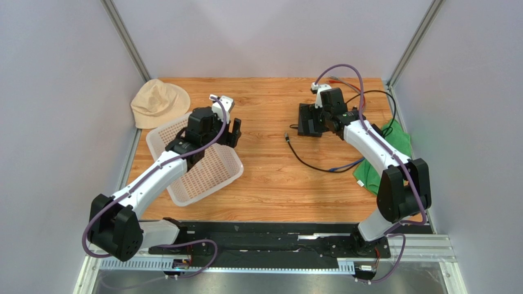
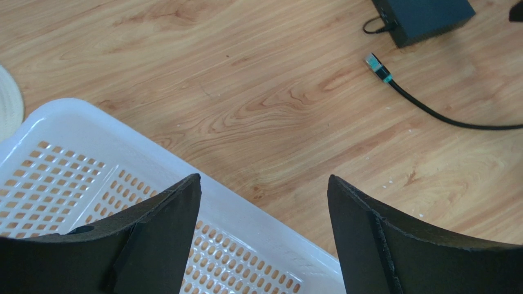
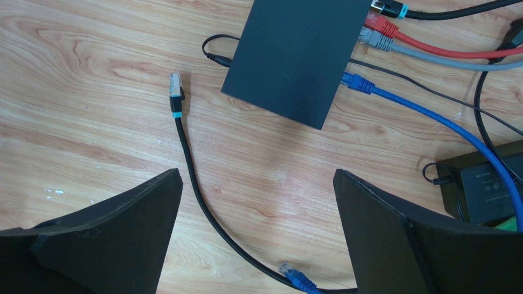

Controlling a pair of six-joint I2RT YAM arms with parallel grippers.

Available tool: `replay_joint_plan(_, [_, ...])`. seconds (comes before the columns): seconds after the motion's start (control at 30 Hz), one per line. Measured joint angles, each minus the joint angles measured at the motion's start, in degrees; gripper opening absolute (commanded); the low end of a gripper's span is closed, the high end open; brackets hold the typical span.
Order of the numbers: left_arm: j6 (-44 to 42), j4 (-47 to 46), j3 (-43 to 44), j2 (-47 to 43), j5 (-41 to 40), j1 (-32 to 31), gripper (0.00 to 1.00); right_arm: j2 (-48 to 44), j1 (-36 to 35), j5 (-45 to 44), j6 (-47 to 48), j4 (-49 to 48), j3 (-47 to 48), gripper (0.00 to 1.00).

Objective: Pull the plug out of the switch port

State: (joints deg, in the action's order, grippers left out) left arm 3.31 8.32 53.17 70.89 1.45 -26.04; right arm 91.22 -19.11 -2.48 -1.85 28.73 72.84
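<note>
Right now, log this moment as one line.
left gripper: open, over basket rim | right gripper: open, empty, by switch | plug: seated in switch | pull: not done

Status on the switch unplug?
Left gripper and right gripper open, empty. Blue plug seated in the switch, untouched. Grey plug and red plug further along the same side, past a gap; loose black cable lies apart.
</note>
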Motion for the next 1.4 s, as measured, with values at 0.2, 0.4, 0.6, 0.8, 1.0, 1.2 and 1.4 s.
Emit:
replay_joint_plan(0.2, [-5.8,3.2,4.6,6.5,8.2,0.0,0.78,0.6,0.0,1.0,3.2,1.2,1.9,1.00])
replay_joint_plan(0.4, [-14.2,14.0,22.1,19.6,19.1,0.0,0.68,0.6,0.0,1.0,5.1,1.4,2.7,1.00])
replay_joint_plan(0.6, [-20.0,25.6,31.0,31.5,23.2,-0.9,0.40,0.5,0.0,1.0,5.1,0.7,2.3,0.99])
replay_joint_plan(0.8, [-23.4,35.7,31.7,37.6,20.4,-1.2,0.22,0.4,0.1,1.0,4.6,0.2,0.6,0.94])
replay_joint_plan(1.0, [-26.3,39.8,27.3,33.0,16.7,0.8,0.21,2.2,0.7,-1.1,4.0,-0.4,1.2,0.98])
replay_joint_plan(1.2, [-29.7,43.1,22.1,24.2,11.5,8.0,0.27,13.7,2.1,-5.6,2.2,-0.6,10.0,1.00])
replay_joint_plan(1.4, [-29.7,44.5,23.0,21.5,10.4,10.0,0.61,25.9,3.7,-8.6,-0.2,-0.1,22.1,1.00])
